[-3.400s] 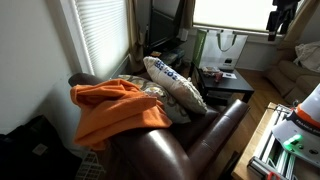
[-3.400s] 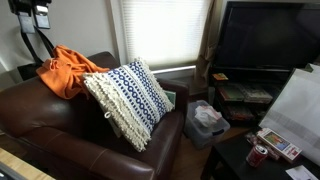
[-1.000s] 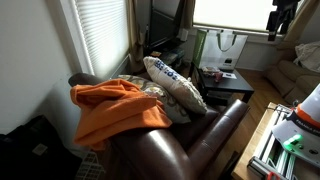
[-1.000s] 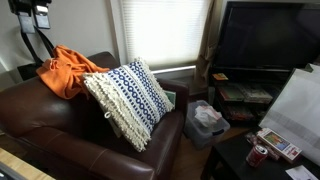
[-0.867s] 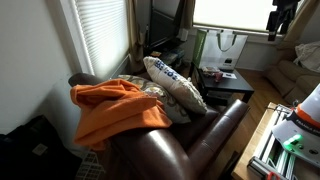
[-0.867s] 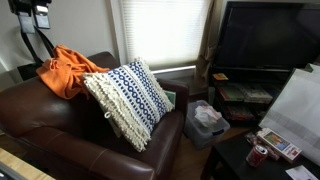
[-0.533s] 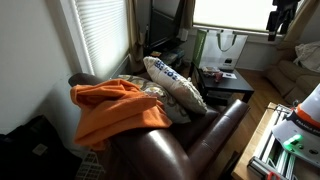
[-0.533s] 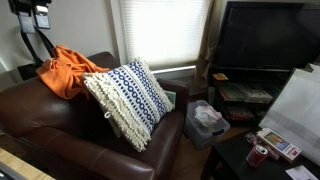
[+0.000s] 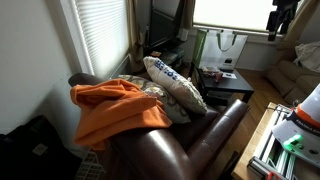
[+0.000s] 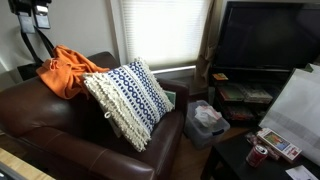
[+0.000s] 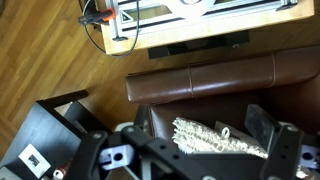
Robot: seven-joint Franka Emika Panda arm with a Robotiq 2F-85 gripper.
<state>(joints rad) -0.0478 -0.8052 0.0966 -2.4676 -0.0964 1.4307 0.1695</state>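
My gripper shows in the wrist view, open and empty, high above a brown leather armchair. Its dark fingers frame a white pillow with a blue pattern that lies on the seat far below. In both exterior views the pillow leans on the chair. An orange blanket is draped over the chair's back and arm. The arm itself shows at the right edge of the first exterior view.
A black low table stands beside the chair with a can and a box on it. A television stands by the window. A bin of plastic bags sits on the floor. A white frame lies past the chair.
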